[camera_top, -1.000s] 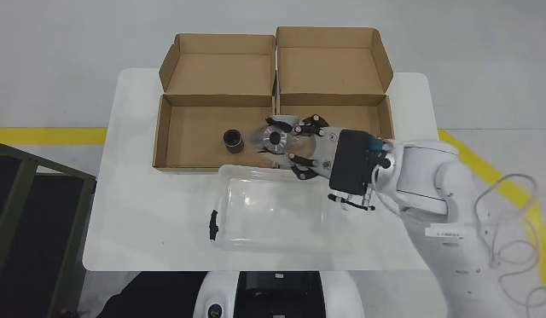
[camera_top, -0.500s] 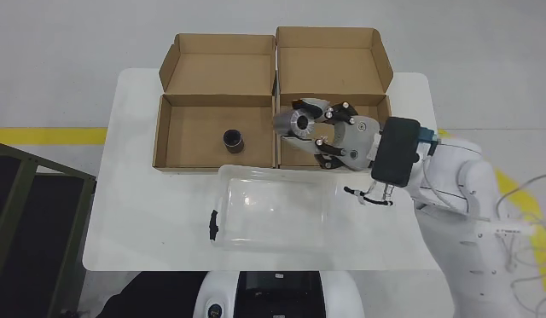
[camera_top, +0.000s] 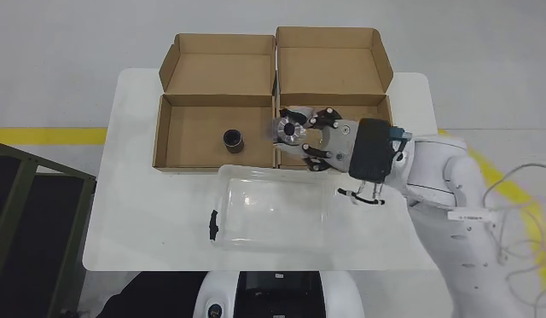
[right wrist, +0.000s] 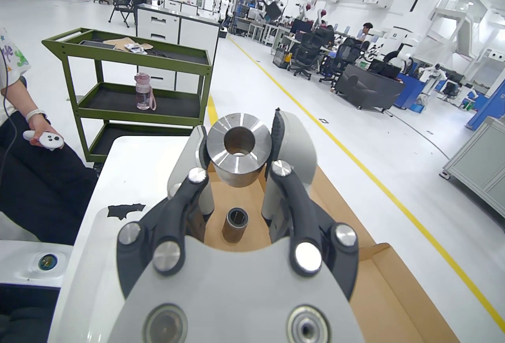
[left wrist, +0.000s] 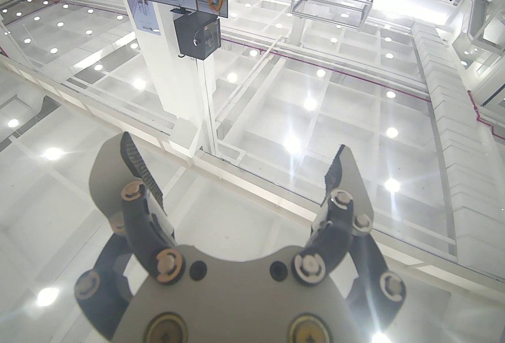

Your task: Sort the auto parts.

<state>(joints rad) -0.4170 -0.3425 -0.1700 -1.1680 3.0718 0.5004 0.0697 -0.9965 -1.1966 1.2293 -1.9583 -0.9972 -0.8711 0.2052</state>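
your right gripper [camera_top: 292, 132] pinches the silver bushing [right wrist: 239, 159] at centre frame, near the wall between left box [camera_top: 192, 139] and right box [camera_top: 375, 118]; release here and it may missort.

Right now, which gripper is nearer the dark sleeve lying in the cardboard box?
Right. The right gripper, shut on a silver bushing, hangs well above and to the right of the dark sleeve, over the boxes' shared wall. The left gripper, open, faces the ceiling, far from it.
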